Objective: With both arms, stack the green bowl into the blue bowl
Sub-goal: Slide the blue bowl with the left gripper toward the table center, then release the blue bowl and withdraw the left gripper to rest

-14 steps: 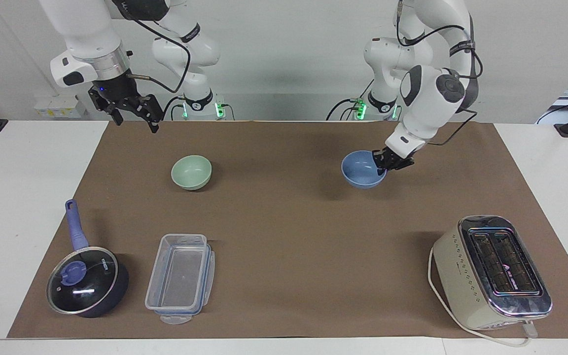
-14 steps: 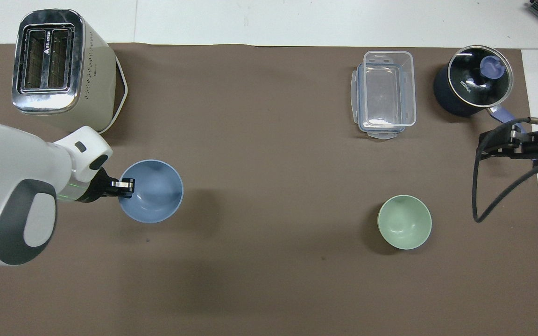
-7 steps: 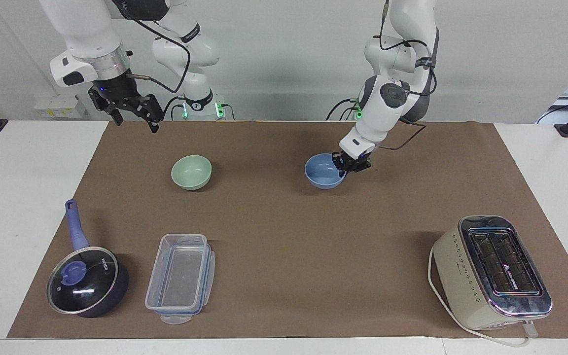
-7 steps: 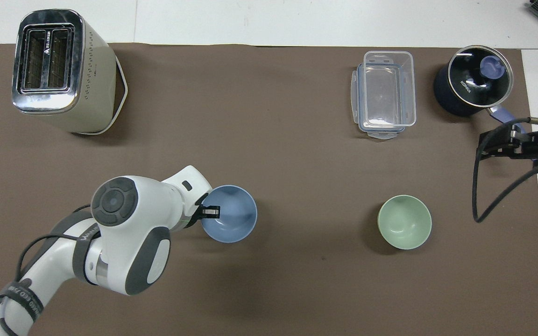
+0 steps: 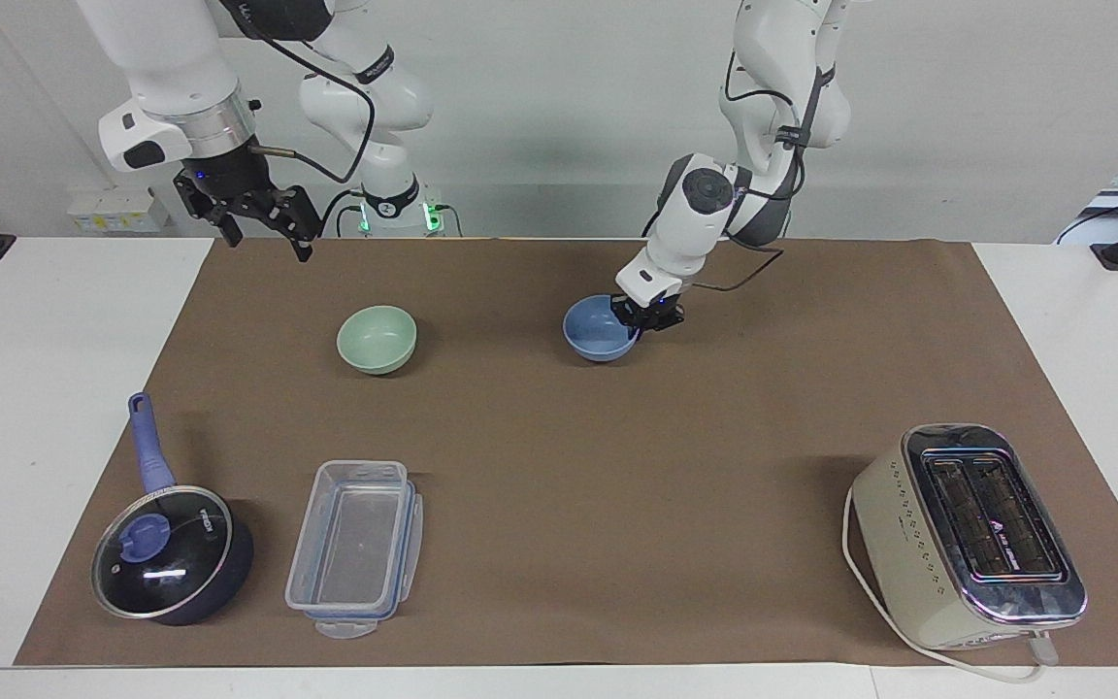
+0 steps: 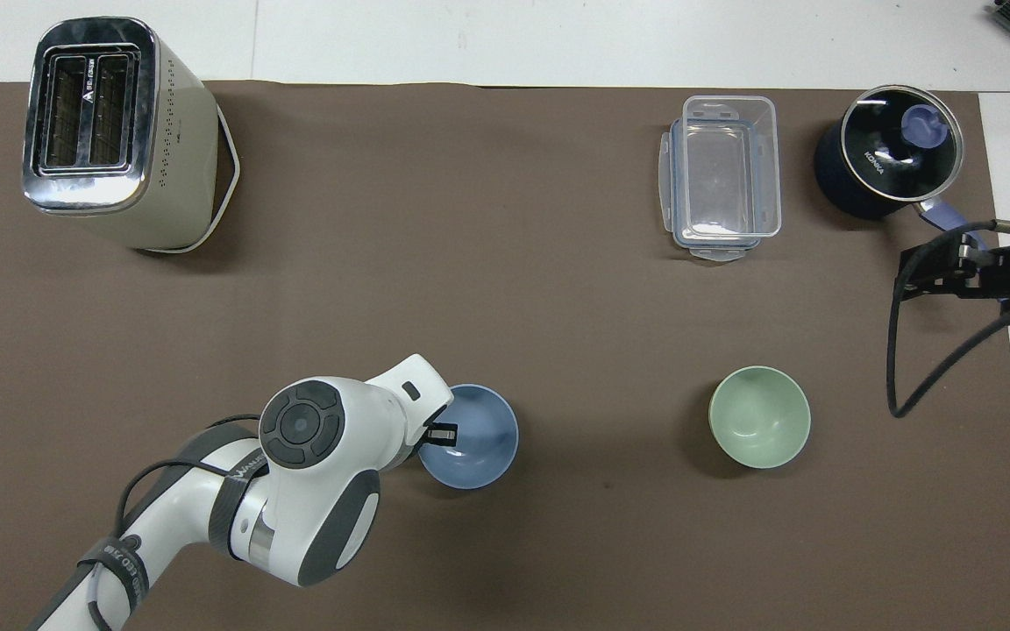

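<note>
A: Largest items on the tabletop?
B: Brown mat across the middle. Toaster at the left arm's end, farthest from the robots. Lidded saucepan and clear plastic container at the right arm's end, side by side, also farthest from the robots.

A: Arms?
B: Left arm bent low over the mat's middle; right arm waiting, raised at its own end.

A: Bowls?
B: Blue bowl near the mat's middle, close to the robots. Green bowl upright on the mat, toward the right arm's end, well apart from the blue one.

A: Tools?
B: Left tool narrow, pinching the blue bowl's rim, one finger inside and one outside. Right tool spread wide, holding nothing, up in the air over the mat's edge.
</note>
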Robot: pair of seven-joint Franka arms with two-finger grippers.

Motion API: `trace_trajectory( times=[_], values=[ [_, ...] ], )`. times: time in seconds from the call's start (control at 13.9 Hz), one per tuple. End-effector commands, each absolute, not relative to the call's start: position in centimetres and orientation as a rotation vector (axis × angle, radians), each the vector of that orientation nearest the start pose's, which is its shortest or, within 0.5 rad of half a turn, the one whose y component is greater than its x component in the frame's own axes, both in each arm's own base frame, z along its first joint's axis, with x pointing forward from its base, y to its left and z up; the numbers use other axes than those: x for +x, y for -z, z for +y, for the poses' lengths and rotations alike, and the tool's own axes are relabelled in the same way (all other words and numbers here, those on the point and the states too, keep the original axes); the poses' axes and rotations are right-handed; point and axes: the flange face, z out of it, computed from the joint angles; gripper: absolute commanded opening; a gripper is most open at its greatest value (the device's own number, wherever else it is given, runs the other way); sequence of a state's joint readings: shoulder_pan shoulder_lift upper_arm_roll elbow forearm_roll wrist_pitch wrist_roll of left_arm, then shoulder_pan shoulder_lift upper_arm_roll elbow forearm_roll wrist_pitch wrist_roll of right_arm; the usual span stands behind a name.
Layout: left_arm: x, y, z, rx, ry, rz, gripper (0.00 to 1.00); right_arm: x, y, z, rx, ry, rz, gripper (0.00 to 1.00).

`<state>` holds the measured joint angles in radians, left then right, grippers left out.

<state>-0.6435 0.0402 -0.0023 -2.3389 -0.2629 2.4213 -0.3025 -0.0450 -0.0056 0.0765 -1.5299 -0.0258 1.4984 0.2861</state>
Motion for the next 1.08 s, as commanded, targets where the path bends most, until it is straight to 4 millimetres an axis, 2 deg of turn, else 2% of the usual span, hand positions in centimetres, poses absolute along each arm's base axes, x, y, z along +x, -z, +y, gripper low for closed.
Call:
trace_trajectory(
  times=[0.0,0.07,0.36,0.43,0.58,0.79,0.94,1.01],
  values=[
    [41.8,-33.2,-30.4,-3.338,-0.036,0.207,1.00,54.0,-64.1,1.1,-3.136,-0.008,0.383,1.00],
    [42.8,-34.1,-30.2,-3.349,-0.009,0.188,1.00,54.0,-64.1,1.1,-3.136,-0.008,0.383,1.00],
    [47.1,-36.9,-25.8,-3.360,-0.051,0.014,1.00,53.9,-64.2,1.1,-3.136,-0.008,0.383,1.00],
    [48.7,-38.1,-23.9,-3.356,-0.071,-0.032,1.00,53.9,-64.2,1.1,-3.136,-0.006,0.383,1.00],
    [50.6,-39.9,-21.4,-3.356,-0.076,-0.097,1.00,53.9,-64.2,1.1,-3.135,-0.006,0.383,1.00],
    [53.2,-41.5,-15.8,-3.339,0.002,-0.245,1.00,54.0,-64.0,1.2,-3.136,-0.008,0.378,1.00],
    [54.7,-43.6,-12.1,-3.303,0.052,-0.256,1.00,54.2,-63.4,1.0,-3.135,0.011,0.375,1.00],
    [55.3,-45.1,-11.0,-3.296,0.047,-0.199,1.00,54.0,-62.9,0.7,-3.138,0.008,0.348,1.00]
  ],
)
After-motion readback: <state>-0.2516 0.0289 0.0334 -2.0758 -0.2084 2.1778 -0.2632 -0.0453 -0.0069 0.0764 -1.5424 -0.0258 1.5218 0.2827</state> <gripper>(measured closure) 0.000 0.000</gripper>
